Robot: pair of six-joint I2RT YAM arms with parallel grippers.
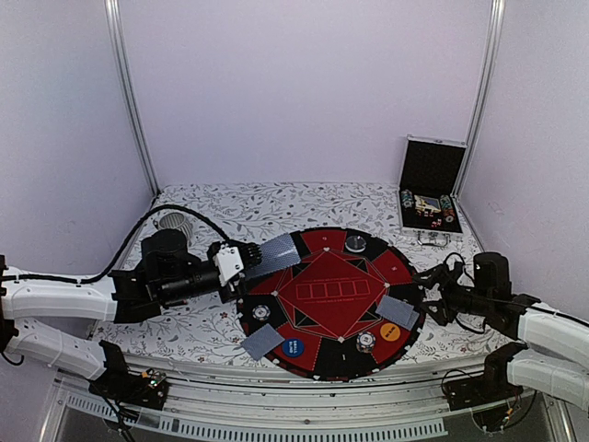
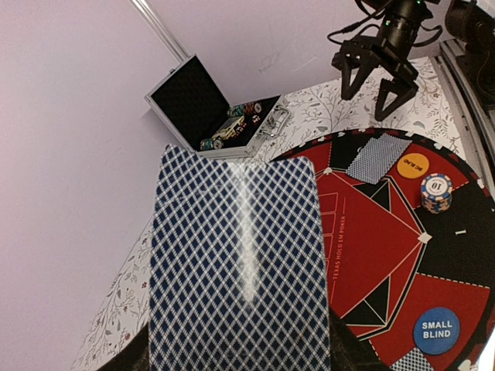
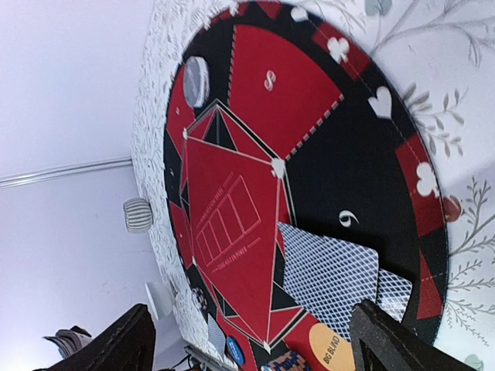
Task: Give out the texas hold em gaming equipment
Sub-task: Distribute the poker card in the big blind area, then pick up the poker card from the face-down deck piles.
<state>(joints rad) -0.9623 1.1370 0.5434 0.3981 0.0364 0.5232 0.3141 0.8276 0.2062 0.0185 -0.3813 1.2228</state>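
My left gripper [image 1: 241, 262] is part open on a blue-diamond-backed playing card [image 1: 276, 252] held over the left rim of the round red and black poker mat [image 1: 317, 364]. That card [image 2: 236, 263] covers the lower middle of the left wrist view and hides the fingers. My right gripper [image 1: 431, 296] hangs open at the mat's right edge, with nothing between its dark fingers [image 3: 394, 344]. Two overlapping cards [image 3: 329, 278] lie flat on the mat just beyond them. A further card [image 1: 261, 341] lies front left. The blue disc [image 1: 293, 347] and orange disc [image 1: 391, 331] rest near the front, with chip stacks [image 1: 366, 342] beside them.
The open black silver-edged case [image 1: 431, 189], holding chips, stands at the back right. A ribbed grey cup [image 1: 173, 221] sits at the back left, behind my left arm. Other chips lie at the mat's left [image 1: 262, 312] and back [image 1: 355, 243]. White walls enclose the flowered tabletop [image 1: 248, 207].
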